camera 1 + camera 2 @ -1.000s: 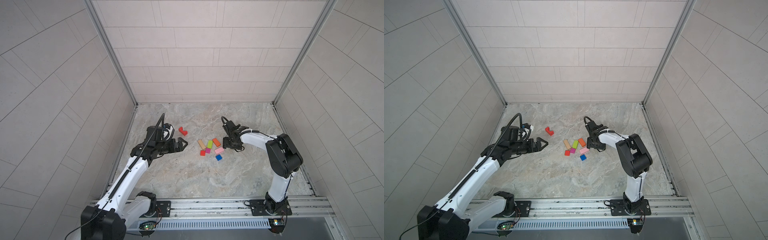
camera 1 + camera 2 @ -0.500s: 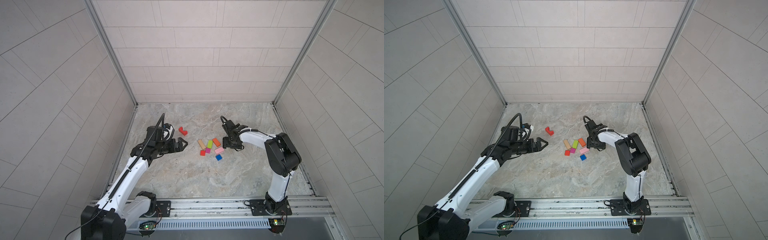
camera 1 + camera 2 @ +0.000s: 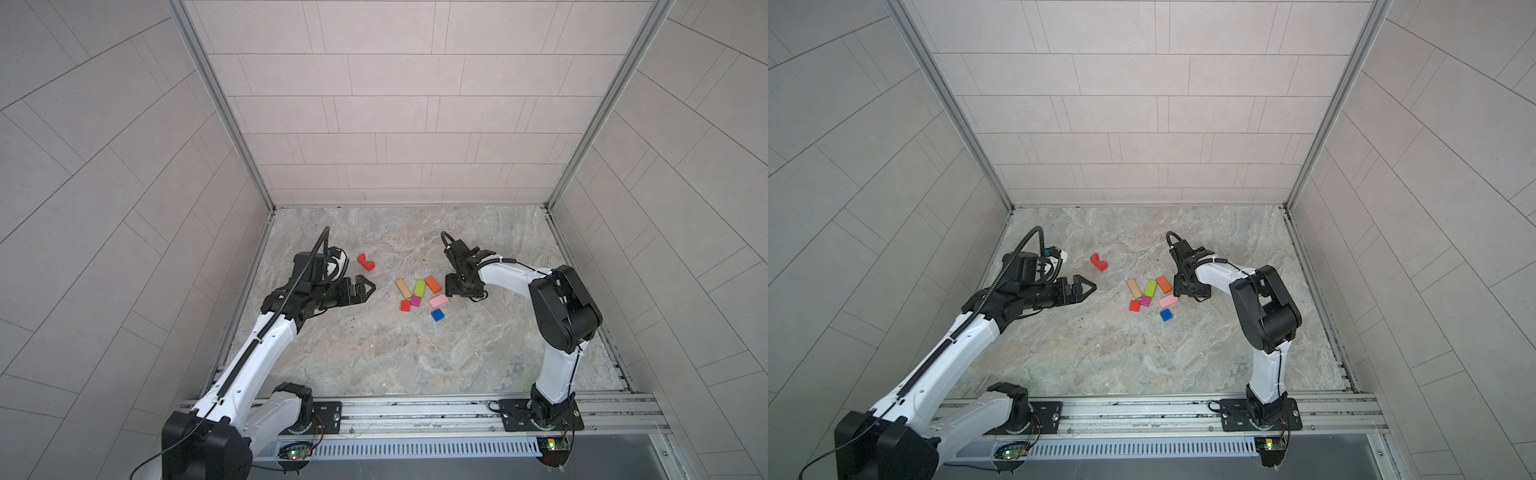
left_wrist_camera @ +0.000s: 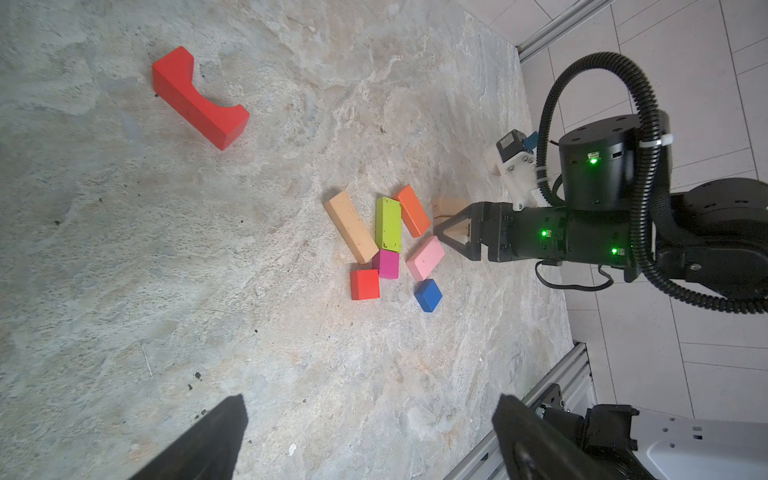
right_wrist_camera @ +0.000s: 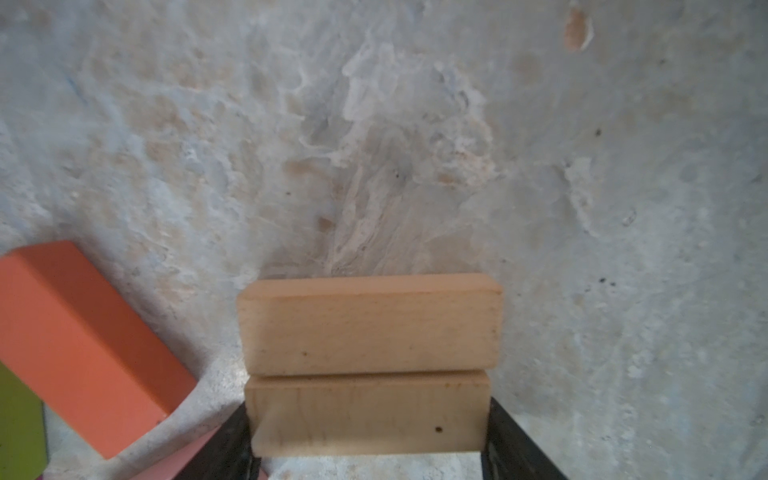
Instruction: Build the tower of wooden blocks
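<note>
Presently the right gripper (image 5: 368,415) pinches a tan bar (image 5: 365,432) by its ends, flush against a second tan bar (image 5: 368,326) at the right edge of the unstacked blocks (image 3: 419,287) mid-frame in both top views, so lifting could drag that neighbour askew, while the left gripper (image 4: 370,415) gapes empty.

We count ten blocks: three tan bars (image 4: 350,227), one lime oblong (image 4: 388,224), one orange oblong (image 4: 412,210), one pink oblong (image 4: 425,257), one red cube (image 4: 365,284), one magenta cube (image 4: 386,264), one blue cube (image 4: 428,295), one red notched piece (image 4: 199,97). Two arms: left arm (image 3: 266,345), right arm (image 3: 511,276).
</note>
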`<move>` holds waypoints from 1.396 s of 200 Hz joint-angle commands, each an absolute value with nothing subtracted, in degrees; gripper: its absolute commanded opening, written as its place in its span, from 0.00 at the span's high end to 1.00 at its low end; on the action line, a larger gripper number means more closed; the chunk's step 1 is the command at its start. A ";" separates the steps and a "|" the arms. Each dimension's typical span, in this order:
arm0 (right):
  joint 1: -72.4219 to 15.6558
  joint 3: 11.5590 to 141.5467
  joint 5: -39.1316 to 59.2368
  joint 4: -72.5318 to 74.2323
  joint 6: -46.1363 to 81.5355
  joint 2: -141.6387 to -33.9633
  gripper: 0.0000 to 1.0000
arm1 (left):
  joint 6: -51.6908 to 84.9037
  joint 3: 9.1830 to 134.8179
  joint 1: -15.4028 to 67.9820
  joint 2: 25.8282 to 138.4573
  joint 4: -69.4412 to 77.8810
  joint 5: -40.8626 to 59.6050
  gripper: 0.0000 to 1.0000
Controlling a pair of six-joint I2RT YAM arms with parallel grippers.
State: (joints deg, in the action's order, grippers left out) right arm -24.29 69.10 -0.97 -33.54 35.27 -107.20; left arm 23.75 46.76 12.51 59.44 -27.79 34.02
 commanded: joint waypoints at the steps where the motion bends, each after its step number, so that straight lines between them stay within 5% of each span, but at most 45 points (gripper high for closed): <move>1: -23.73 69.17 -3.43 -34.35 36.48 -109.34 0.37 | 23.64 46.47 12.48 58.86 -27.51 33.78 0.00; 165: -23.03 69.45 -3.34 -33.59 36.82 -109.70 0.36 | 23.64 46.46 12.50 58.58 -27.42 33.79 0.00; 279: -23.03 70.05 -2.81 -33.84 36.15 -110.09 0.19 | 23.56 46.45 12.48 58.69 -27.47 33.70 0.00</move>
